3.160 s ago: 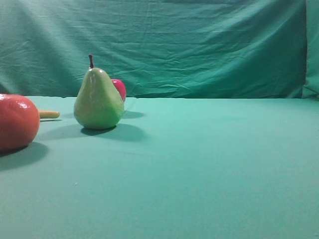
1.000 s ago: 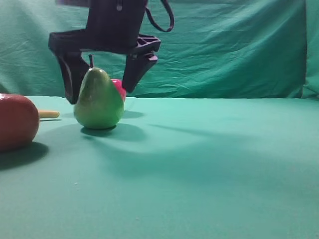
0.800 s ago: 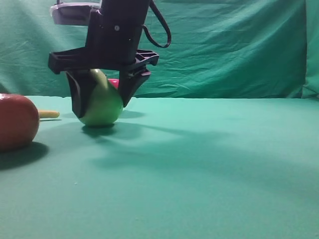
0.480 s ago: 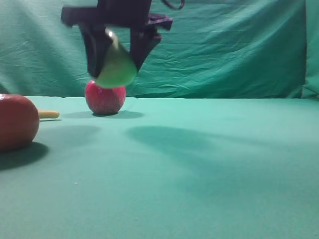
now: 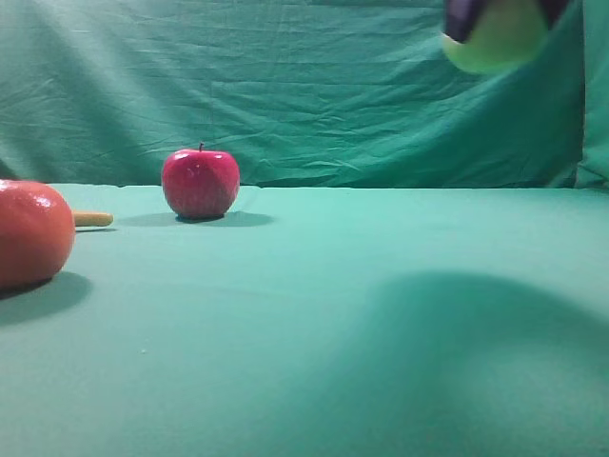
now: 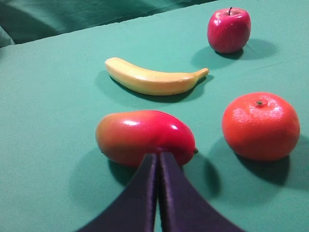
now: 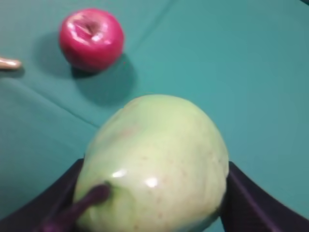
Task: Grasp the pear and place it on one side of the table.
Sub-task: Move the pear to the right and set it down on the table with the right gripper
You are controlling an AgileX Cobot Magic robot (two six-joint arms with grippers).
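The left gripper (image 6: pixel 158 193) is hovering with its fingers pressed together just above a mango (image 6: pixel 145 137), which is lying on the table (image 5: pixel 314 314) beside an orange (image 6: pixel 260 126), a banana (image 6: pixel 154 81) and an apple (image 5: pixel 200 183) toward the left edge. High above the table's back right corner, the right gripper (image 7: pixel 154 198) is clamping its fingers on the pear (image 7: pixel 154 169), holding it well clear of the cloth.

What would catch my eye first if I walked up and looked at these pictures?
Probably the pear, filling the right wrist view, clamped between the dark fingers of the right gripper and, in the high view, held high above the right part of the green table. Next the red apple standing alone far back on the left. In the left wrist view, the shut left gripper points at a red mango-like fruit, with a banana and an orange fruit nearby.
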